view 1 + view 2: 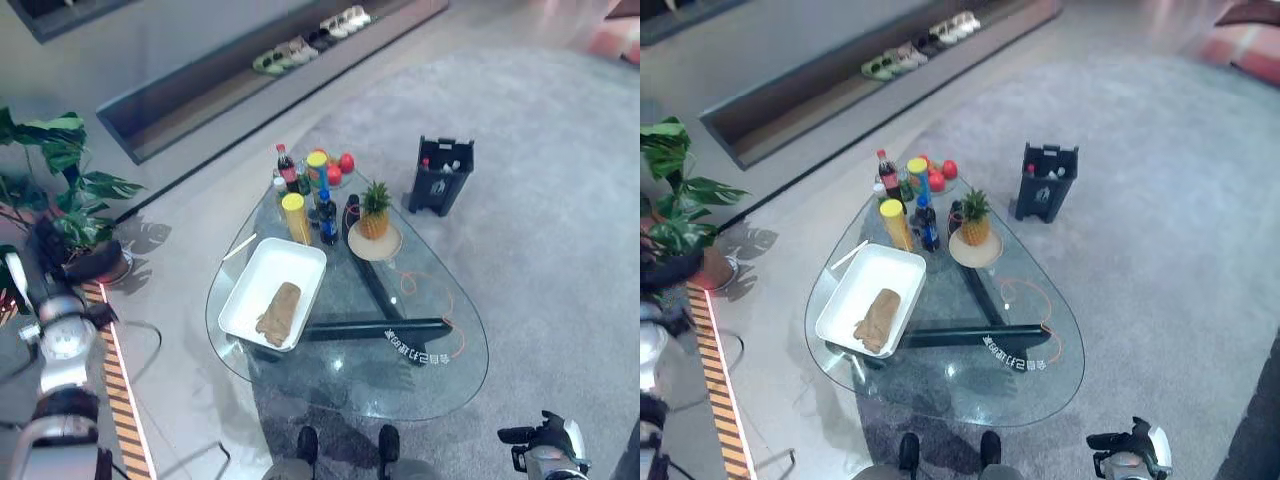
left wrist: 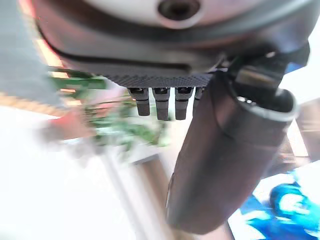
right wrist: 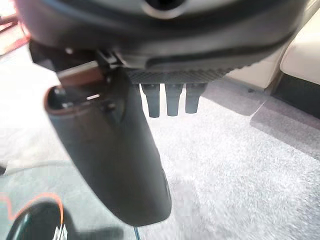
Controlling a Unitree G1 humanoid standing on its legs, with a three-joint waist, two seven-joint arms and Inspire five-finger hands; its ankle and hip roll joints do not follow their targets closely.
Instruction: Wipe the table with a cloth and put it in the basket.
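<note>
Cloth [image 1: 279, 313], brown, folded, lies in white basket [image 1: 305, 262] on glass tabletop [image 1: 440, 375]. Left robot hand [image 2: 220, 150], right robot hand [image 3: 115, 160]: both open, empty, off the tabletop. White lettering [image 1: 417, 352] under glass: unreadable.

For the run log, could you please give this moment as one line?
cloth: brown, folded, in white tray on glass table | left hand: off table, holds nothing | right hand: off table, holds nothing
</note>
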